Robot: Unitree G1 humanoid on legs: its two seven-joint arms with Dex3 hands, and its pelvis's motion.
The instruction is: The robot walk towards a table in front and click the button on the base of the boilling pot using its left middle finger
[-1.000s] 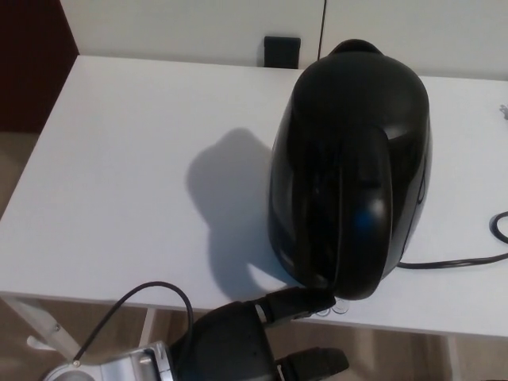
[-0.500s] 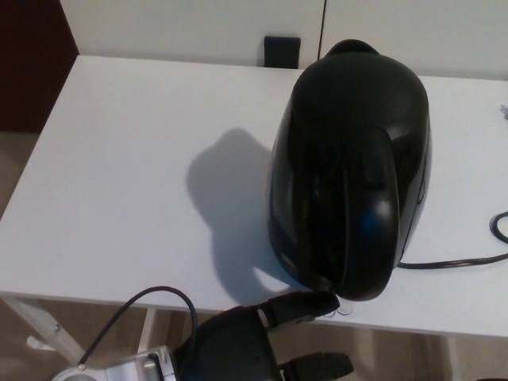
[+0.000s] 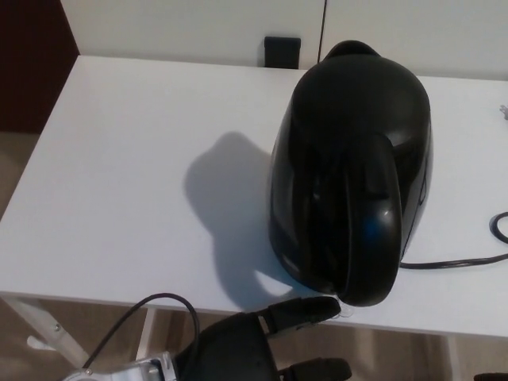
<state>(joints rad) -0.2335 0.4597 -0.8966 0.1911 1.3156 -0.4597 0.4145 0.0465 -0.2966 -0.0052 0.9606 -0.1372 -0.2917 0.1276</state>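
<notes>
2 robot hands show, the left hand at about 6 o'clock along the bottom edge of the head view, below the near rim of the white table. At 7 o'clock beside it sit a silver wrist joint and a thin black cable that loops up over the table edge. The hand grasps nothing: its fingers are spread apart, 1 upper finger stretched toward 3 o'clock with its tip at the foot of the kettle, where a small clear part of the base juts out; whether the tip actually touches there I cannot tell. A 2nd finger lies lower, apart from the 1st and off the table. The black electric kettle stands right of centre, at about 2 o'clock from the hand, upright on the table, its handle facing the near edge and its spout toward 12 o'clock; it casts a grey shadow toward 9 o'clock. At 12 o'clock, behind the table, a black wall socket is set in the pale wall. At 3 o'clock a black power cord runs from the kettle's base to the right edge. The right hand just shows at the bottom right corner.
</notes>
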